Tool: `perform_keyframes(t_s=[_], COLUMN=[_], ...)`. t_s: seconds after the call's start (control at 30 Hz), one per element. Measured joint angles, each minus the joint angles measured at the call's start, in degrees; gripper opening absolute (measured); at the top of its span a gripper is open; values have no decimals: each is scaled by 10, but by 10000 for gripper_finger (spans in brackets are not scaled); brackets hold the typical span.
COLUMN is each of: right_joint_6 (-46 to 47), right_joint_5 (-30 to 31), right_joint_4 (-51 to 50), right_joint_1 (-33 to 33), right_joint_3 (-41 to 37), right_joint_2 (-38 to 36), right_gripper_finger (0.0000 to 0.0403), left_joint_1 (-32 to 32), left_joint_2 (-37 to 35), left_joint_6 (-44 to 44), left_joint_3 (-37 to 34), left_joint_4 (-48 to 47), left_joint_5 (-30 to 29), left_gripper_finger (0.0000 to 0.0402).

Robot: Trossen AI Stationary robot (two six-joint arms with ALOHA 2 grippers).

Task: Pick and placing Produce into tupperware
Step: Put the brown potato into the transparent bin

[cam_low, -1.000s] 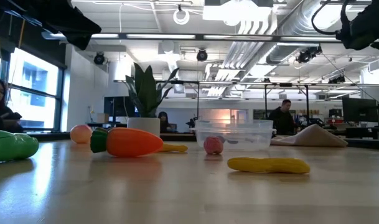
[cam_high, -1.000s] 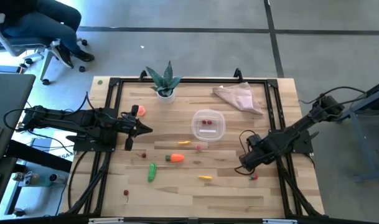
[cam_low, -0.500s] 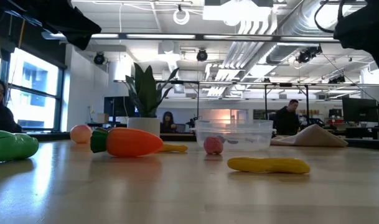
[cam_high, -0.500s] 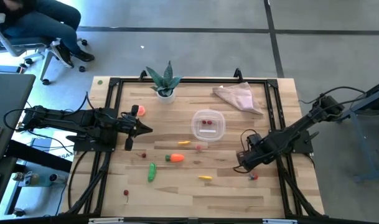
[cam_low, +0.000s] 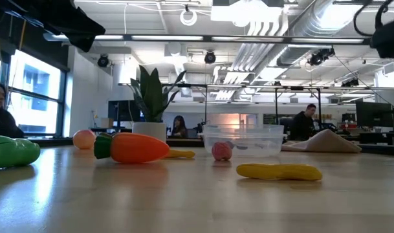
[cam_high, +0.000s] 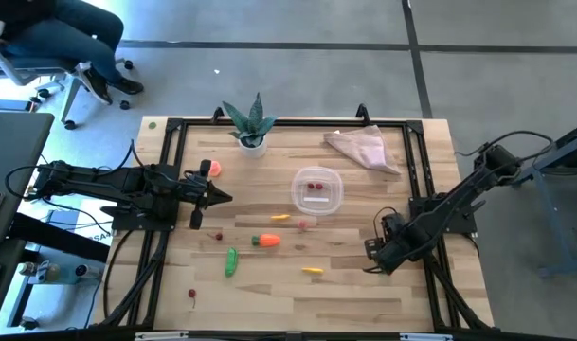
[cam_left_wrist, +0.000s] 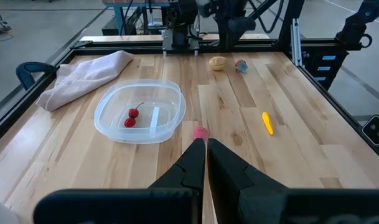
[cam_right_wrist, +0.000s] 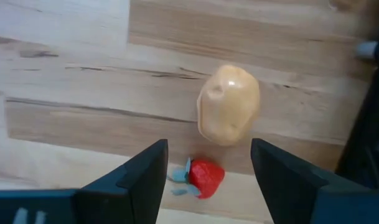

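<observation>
My right gripper is open and points down near the table's right near part. Its fingers stand on either side of a small red strawberry, touching nothing. The beige potato lies just beyond the fingertips. The round clear tupperware stands mid-table on its base with two red berries inside. My left gripper is shut and hovers at the table's left. The carrot, cucumber, yellow pieces, pink ball and peach lie loose on the wood.
A spiky plant in a white pot stands at the far edge. A pinkish-beige cloth lies at the far right. A black frame rail borders the table. Tiny red berries lie near the near-left. People sit in the room behind.
My right gripper has moved a little toward the table's near edge and now stands over the strawberry, which showed beside it a second ago. Nothing else has shifted.
</observation>
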Motion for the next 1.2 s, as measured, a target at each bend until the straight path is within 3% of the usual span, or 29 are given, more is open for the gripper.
perform_keyframes(t_s=[0.13,1.2], right_joint_6=[5,50], right_joint_5=[-28,-3], right_joint_4=[16,14], right_joint_1=[-2,6], right_joint_3=[-21,-25], right_joint_2=[0,11], right_gripper_finger=[223,233], left_joint_1=[0,0], left_joint_2=[0,0], left_joint_6=[0,0], left_joint_3=[0,0], left_joint_4=[0,0], left_joint_5=[0,0], left_gripper_finger=[7,7])
